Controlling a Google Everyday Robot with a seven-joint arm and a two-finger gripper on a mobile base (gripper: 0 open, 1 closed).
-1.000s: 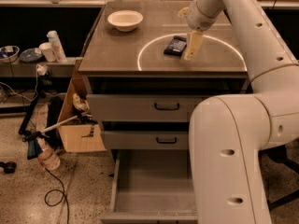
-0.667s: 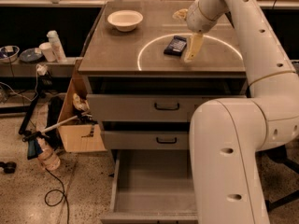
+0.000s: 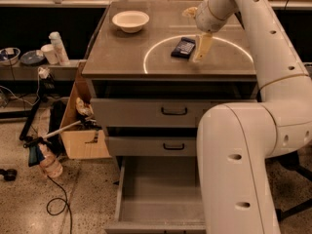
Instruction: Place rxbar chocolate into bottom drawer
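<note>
The rxbar chocolate (image 3: 183, 47), a dark flat packet, lies on the cabinet top inside a white painted circle. My gripper (image 3: 202, 48) reaches down from the white arm and sits just to the right of the packet, close to or touching its right edge. The bottom drawer (image 3: 161, 206) is pulled out below the cabinet, and its grey floor is bare. The arm's large white body covers the drawer's right side.
A white bowl (image 3: 130, 20) stands at the back left of the cabinet top (image 3: 117, 57). Two upper drawers with black handles (image 3: 174, 112) are closed. A cardboard box (image 3: 83, 130), cables, a bottle (image 3: 48, 162) and a low shelf with cups are on the left.
</note>
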